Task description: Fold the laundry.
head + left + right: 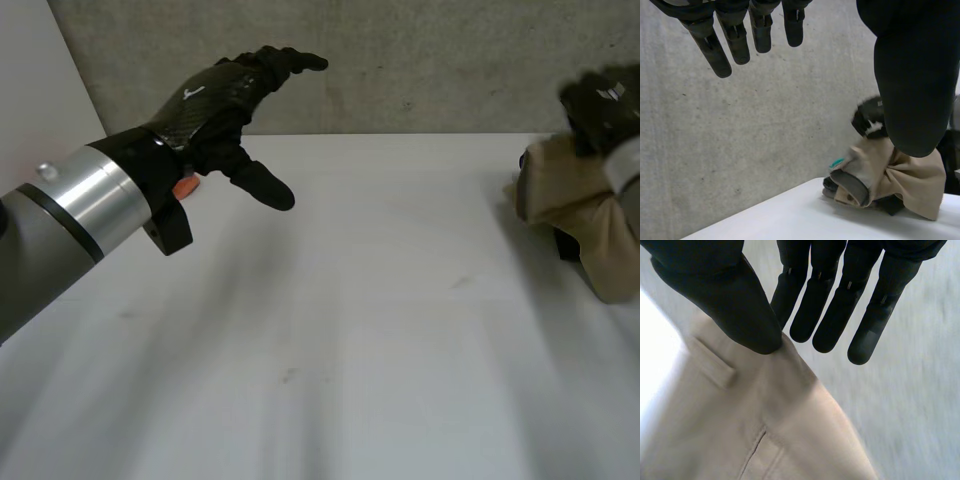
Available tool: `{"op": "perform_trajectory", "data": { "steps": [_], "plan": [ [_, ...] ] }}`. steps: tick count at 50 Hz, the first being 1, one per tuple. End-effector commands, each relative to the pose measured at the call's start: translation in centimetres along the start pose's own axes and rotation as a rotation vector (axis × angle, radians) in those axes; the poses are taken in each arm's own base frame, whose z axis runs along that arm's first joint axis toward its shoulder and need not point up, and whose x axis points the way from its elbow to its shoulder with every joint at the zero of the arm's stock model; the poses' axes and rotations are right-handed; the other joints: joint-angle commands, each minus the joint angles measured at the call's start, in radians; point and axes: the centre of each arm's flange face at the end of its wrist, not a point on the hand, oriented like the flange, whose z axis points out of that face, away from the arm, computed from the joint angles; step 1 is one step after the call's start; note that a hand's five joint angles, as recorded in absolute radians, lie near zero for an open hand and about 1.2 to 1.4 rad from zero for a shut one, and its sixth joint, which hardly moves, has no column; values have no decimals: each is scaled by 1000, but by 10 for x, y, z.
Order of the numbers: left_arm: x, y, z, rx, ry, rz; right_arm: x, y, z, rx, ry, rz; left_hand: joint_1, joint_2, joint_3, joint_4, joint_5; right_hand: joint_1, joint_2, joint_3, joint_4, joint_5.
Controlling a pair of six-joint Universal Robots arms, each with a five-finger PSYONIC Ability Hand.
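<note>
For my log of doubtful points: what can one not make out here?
Head view: the beige garment and the right hand are cut off by the edge.
Left wrist view: the thumb of the left hand hides part of the garment.
Right wrist view: background blurred.

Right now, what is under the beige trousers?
A dark shape pokes out beneath the beige trousers, above the white table. The cloth covers the rest, so I cannot identify it. The right robot hand grips their top.
</note>
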Motion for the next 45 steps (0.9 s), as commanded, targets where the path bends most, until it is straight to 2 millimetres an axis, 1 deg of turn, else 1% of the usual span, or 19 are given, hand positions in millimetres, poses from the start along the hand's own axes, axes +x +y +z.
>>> {"op": "perform_trajectory", "data": {
  "steps": [1, 3, 4, 8, 11, 17, 18, 19, 20, 21, 23, 24, 27, 29, 33, 37, 39, 44, 45],
  "plan": [
    [-11, -13, -7, 40, -51, 19, -75, -104, -52, 349, -246, 211, -13, -32, -38, -28, -49, 261, 213, 211, 201, 243],
    [-15, -18, -11, 61, -75, 31, -90, -110, -64, 368, -299, 258, -13, -32, -38, -28, -49, 261, 213, 211, 201, 243],
    [-17, -20, -12, 70, -82, 36, -104, -118, -76, 389, -356, 307, -13, -32, -38, -28, -49, 261, 213, 211, 201, 243],
    [-25, -26, -17, 108, -125, 54, -118, -125, -91, 411, -413, 411, -13, -32, -38, -28, -49, 261, 213, 211, 201, 243],
    [-33, -29, -19, 140, -159, 62, -116, -124, -92, 394, -413, 483, -13, -32, -38, -28, -49, 261, 213, 211, 201, 243],
    [-40, -30, -20, 169, -192, 67, -92, -112, -79, 312, -324, 707, -13, -32, -38, -28, -49, 261, 213, 211, 201, 243],
    [-40, -29, -19, 164, -194, 68, -92, -111, -78, 303, -327, 724, -13, -32, -38, -28, -49, 185, 137, 135, 125, 167],
    [-40, -26, -19, 157, -192, 63, -93, -110, -77, 290, -335, 735, -13, -32, -38, -28, -49, -40, -87, -90, -100, -58],
    [-41, -25, -18, 152, -194, 62, -102, -101, -78, 234, -368, 734, -13, -32, -38, -28, -49, -670, -717, -720, -730, -688],
    [-42, -23, -18, 145, -193, 59, -109, -96, -79, 194, -395, 727, -13, -32, -38, -28, -49, -961, -1009, -1011, -1021, -979],
    [-45, -13, -16, 111, -199, 41, -122, -82, -84, 94, -458, 705, -13, -32, -38, -28, -49, -961, -1009, -1011, -1021, -979],
    [-45, -10, -16, 99, -199, 36, -133, -75, -92, 7, -530, 670, -13, -32, -38, -28, -49, -961, -1009, -1011, -1021, -979],
    [-46, 5, -16, 37, -209, 11, -139, -61, -101, -112, -595, 602, -13, -32, -38, -28, -49, -961, -1009, -1011, -1021, -979],
    [-45, 12, -18, 3, -215, 5, -129, -53, -104, -175, -597, 528, -13, -32, -38, -28, -49, -961, -1009, -1011, -1021, -979],
    [-41, 36, -24, -106, -228, -7, -107, -45, -95, -178, -505, 459, -13, -32, -38, -28, -49, -961, -1009, -1011, -1021, -979],
    [-35, 72, -33, -241, -222, 21, -91, -38, -95, -205, -426, 420, -13, -32, -38, -28, -49, -961, -1009, -1011, -1021, -979],
    [-34, 82, -35, -272, -215, 38, -86, -33, -100, -221, -405, 380, -13, -32, -38, -28, -49, -961, -1009, -1011, -1021, -979],
    [-33, 109, -28, -331, -183, 111, -95, -13, -115, -261, -422, 261, -13, -32, -38, -28, -49, -961, -1009, -1011, -1021, -979],
    [-35, 116, -22, -335, -180, 136, -98, -11, -117, -258, -428, 233, -13, -32, -38, -28, -49, -961, -1009, -1011, -1021, -979]
  ]
}}
